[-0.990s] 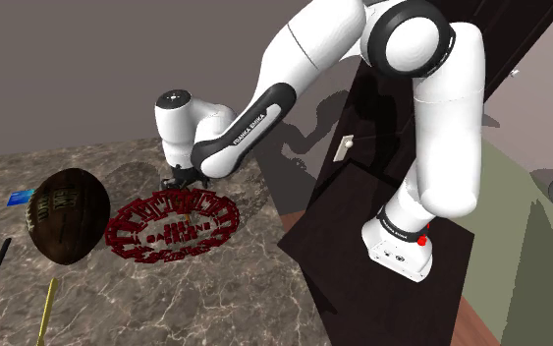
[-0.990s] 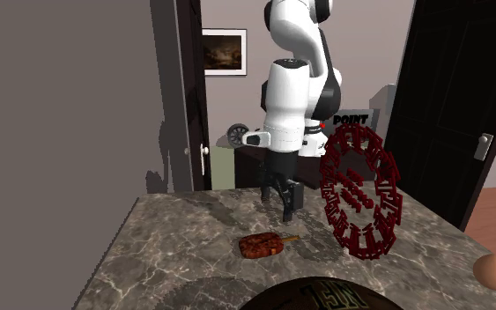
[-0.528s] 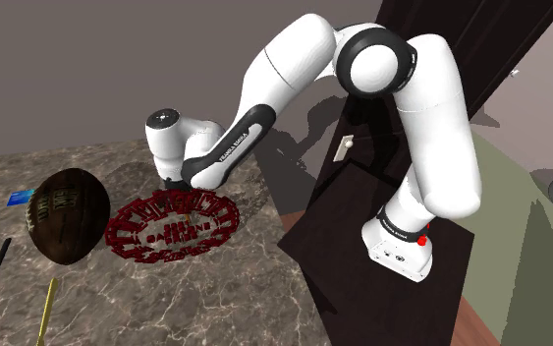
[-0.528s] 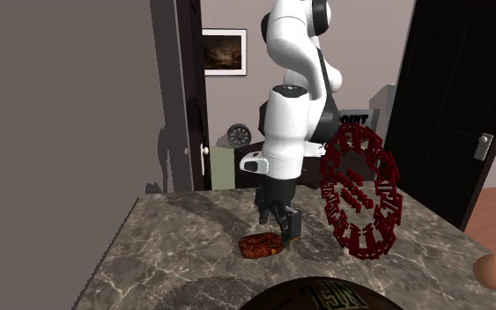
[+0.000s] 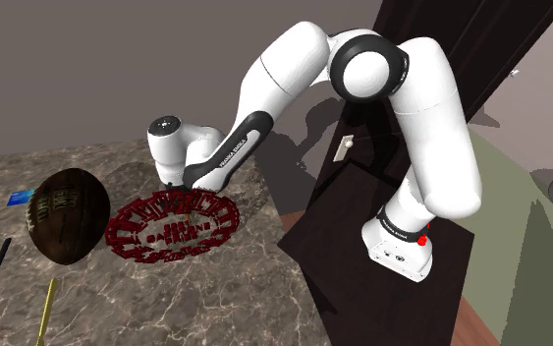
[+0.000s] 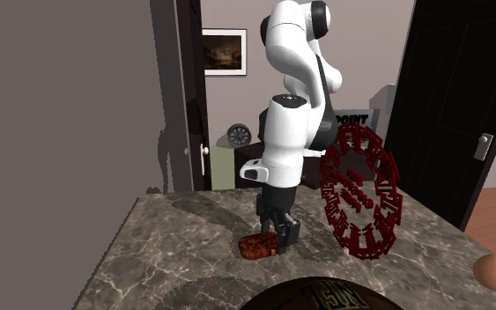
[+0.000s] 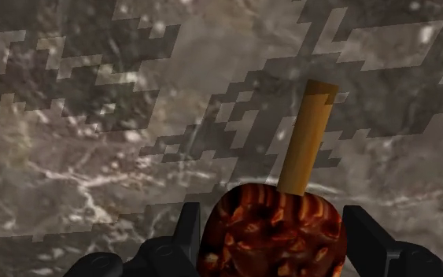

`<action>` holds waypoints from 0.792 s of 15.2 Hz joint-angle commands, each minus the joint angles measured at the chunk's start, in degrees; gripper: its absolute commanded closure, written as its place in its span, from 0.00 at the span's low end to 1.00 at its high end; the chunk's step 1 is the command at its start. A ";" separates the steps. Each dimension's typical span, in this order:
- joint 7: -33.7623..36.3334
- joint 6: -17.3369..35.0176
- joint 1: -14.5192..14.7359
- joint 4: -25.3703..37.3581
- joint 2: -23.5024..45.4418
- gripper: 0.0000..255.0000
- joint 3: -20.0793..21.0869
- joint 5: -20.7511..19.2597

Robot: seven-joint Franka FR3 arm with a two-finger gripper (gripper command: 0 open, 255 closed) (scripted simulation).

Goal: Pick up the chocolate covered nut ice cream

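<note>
tool (image 7: 275, 219) spread, straddling lumpy red-brown ice cream (image 7: 271, 240), flat tan stick (image 7: 308, 134), veined stone counter (image 7: 94, 118)

The worktop (image 7: 94, 118) looks like polished stone, grey-brown with pale veins (marble, by its look). The ice cream (image 7: 271, 236) has a lumpy, rough red-brown coating with a glossy sheen. Its stick (image 7: 306, 138) is smooth, matt tan, like wood. The gripper (image 7: 273, 224) is matt black, the arm (image 5: 294, 69) smooth glossy white.
</note>
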 commanded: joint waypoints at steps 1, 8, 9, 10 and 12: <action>0.00 0.05 0.00 0.00 0.08 1.00 -0.02 -0.01; -0.26 -0.82 -0.31 -0.49 -1.27 1.00 0.46 0.44; -0.42 -1.26 -0.47 -0.65 -1.86 1.00 0.68 0.66; -0.58 -1.71 -0.63 -0.80 -2.46 1.00 0.90 0.88; -0.91 -2.61 -0.94 -1.05 -3.63 1.00 1.33 1.34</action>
